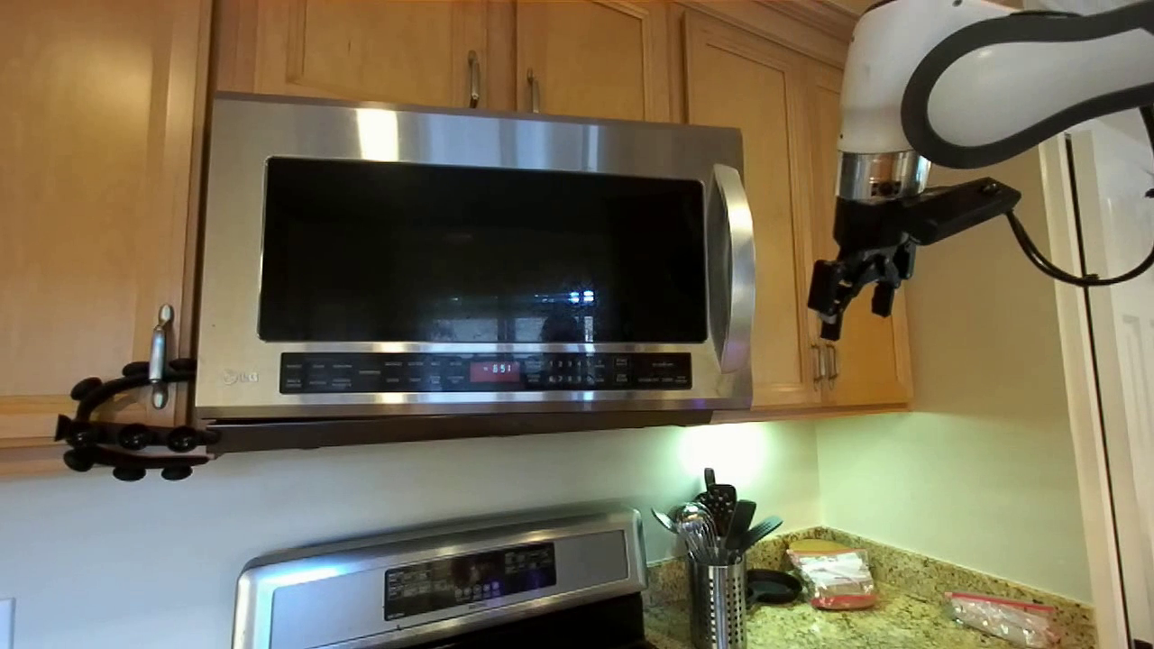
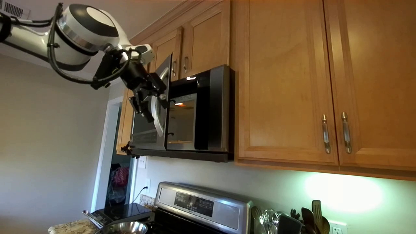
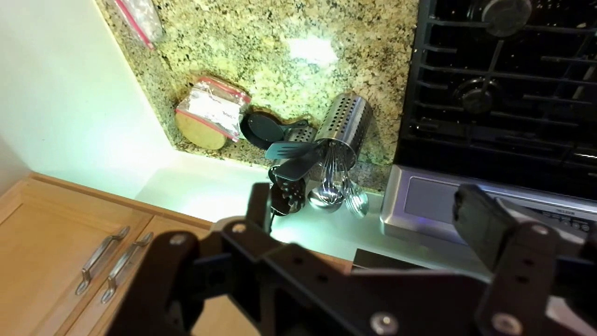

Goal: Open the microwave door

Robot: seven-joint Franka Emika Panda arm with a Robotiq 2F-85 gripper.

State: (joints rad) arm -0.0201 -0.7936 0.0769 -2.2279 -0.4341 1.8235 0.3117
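"Cabinets (image 2: 282,81) in pale wood are filling much of the background in both exterior views."

"And what's standing out in front of them?"

"A white robot arm (image 1: 1010,99), hanging near the microwave (image 2: 217,107)."

"How is the microwave door (image 1: 487,252) sitting?"

"It's hanging on the microwave's front, standing ajar; in an exterior view its free edge is jutting out past the body. From nearly head-on it's looking flat, so I'm not making out how wide the gap is running."

"Next size down?"

"The steel stove panel (image 1: 442,577), sitting under the microwave. Then the gripper (image 3: 366,200): it's hovering near the door, its black fingers (image 3: 480,224) standing well spread in the wrist view."

"Smaller still?"

"A perforated steel holder (image 3: 347,119), bristling with utensils (image 3: 298,163) just beside the stove panel. Then the door's curved handle (image 1: 739,270); in an exterior view cabinet wood is showing between it and the gripper, so the two are standing apart."

"And the tiniest bits?"

"A clock display (image 1: 495,371) is glowing red low on the door's face, and small black hooks (image 2: 171,134) are poking out from its edge."
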